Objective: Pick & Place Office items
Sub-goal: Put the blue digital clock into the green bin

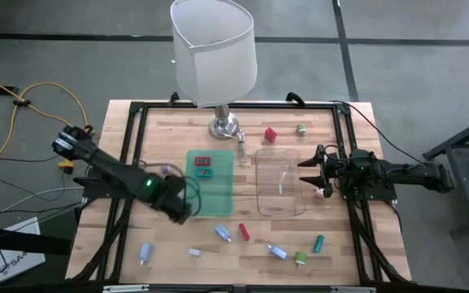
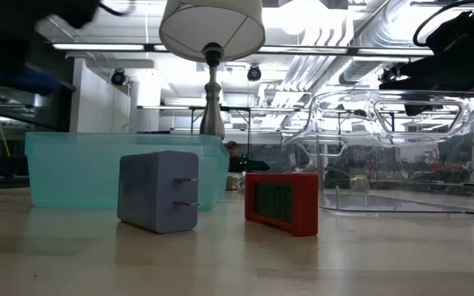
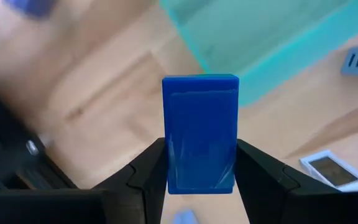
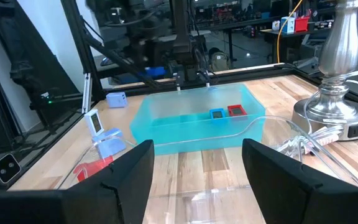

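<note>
My left gripper (image 1: 179,203) hangs over the wood by the near left corner of the teal bin (image 1: 210,185) and is shut on a blue rectangular block (image 3: 201,134). A red piece (image 1: 203,161) and a blue piece (image 1: 204,172) lie inside the bin. More office items lie loose near the front edge, such as a blue one (image 1: 223,233) and a red one (image 1: 243,233). My right gripper (image 1: 304,172) waits open and level at the right side of the clear tray (image 1: 279,183). My left gripper pinches the blue block by its two long sides (image 3: 174,163), at the end nearer the wrist. The fingers (image 3: 148,177) point down from above and lie along the block, whose other end sticks out past the fingertips. The block hangs clear of the table.
A lamp (image 1: 225,126) stands at the far middle, with a red piece (image 1: 270,134) and a green piece (image 1: 300,129) beside it. A grey plug (image 2: 159,191) and a red framed piece (image 2: 282,201) stand near the low camera. A dark frame borders the table.
</note>
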{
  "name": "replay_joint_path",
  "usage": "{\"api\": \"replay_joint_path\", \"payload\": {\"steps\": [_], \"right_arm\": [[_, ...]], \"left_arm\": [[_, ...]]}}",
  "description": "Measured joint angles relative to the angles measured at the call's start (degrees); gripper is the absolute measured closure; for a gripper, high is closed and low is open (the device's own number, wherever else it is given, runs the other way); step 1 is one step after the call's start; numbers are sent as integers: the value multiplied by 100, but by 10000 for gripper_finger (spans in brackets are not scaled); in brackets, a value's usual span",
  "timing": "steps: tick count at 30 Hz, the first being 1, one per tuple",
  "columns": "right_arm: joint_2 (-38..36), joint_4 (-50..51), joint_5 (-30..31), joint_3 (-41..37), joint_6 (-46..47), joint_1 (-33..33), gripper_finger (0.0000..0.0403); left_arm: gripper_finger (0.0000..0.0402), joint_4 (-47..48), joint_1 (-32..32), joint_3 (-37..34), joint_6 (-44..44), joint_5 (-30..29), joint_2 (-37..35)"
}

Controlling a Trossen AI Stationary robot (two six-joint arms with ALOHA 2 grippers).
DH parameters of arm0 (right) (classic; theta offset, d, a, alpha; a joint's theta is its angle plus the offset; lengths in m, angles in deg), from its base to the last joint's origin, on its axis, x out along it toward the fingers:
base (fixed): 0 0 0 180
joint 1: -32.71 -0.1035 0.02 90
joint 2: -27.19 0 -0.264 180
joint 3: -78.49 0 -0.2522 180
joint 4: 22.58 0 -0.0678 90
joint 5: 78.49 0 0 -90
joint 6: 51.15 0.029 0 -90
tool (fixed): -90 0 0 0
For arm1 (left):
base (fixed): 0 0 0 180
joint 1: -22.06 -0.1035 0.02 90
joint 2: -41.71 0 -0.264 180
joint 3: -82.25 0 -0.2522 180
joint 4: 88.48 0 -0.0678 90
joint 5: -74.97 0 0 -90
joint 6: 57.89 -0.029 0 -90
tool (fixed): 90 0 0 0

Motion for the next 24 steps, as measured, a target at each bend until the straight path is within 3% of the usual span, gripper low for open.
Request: {"api": "replay_joint_path", "payload": {"steps": [12,24], "right_arm": [[0,1,2,1,0,-1,171],[-2,-1,0,1,0,1,171]], "left_arm": [[249,-545,-1984,2,-3518,46,120],[249,-1102,-2893,2,-5978,740,876]]}}
